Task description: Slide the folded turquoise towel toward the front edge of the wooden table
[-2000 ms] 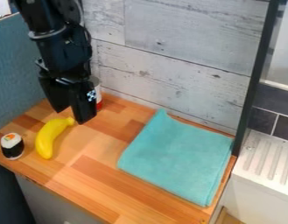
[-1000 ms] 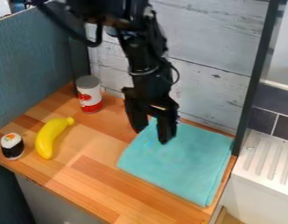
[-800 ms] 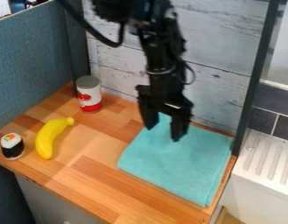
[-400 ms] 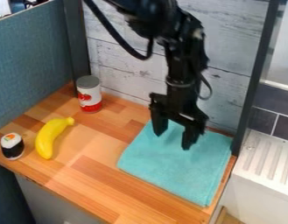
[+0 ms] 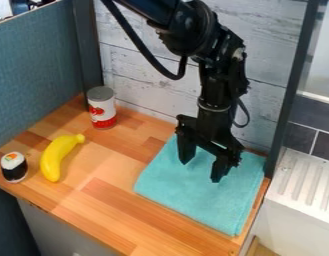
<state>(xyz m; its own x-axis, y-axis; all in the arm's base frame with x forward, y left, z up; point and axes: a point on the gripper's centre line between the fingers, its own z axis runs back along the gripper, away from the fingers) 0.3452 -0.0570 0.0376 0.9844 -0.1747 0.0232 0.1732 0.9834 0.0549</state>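
Gripper: black two-finger gripper (image 5: 202,169), pointing down over the cloth, back half; fingers apart, nothing clamped between them. Tip contact with fabric: can't tell.
Cloth: turquoise folded fabric cloth (image 5: 193,200), flat on the right part of the light-brown wooden counter (image 5: 120,220), near the white plank wall (image 5: 143,75).
Grip on cloth: flat fabric likely gives little to bite. Best bet: tips down evenly, light touch only, slow squeeze so a ridge bunches up between them. Hard pressing would probably just jam tips on wood. Both fingers need fabric under them, else it may slip out.
Lift of cloth: a pinch catching every layer should hold the fold; top layer alone may open it. Gentle rise, since loose corners would sag.
Cloth direction: front edge slants from left corner down to the near right corner, roughly along counter front; back edge runs roughly along the wall.
Cloth long axis: none clear, near square.
Finger line: roughly parallel to cloth's front edge.
Left side: yellow toy banana (image 5: 53,159), black-and-white toy sushi roll (image 5: 14,169), red-and-white can (image 5: 102,109) upright behind.
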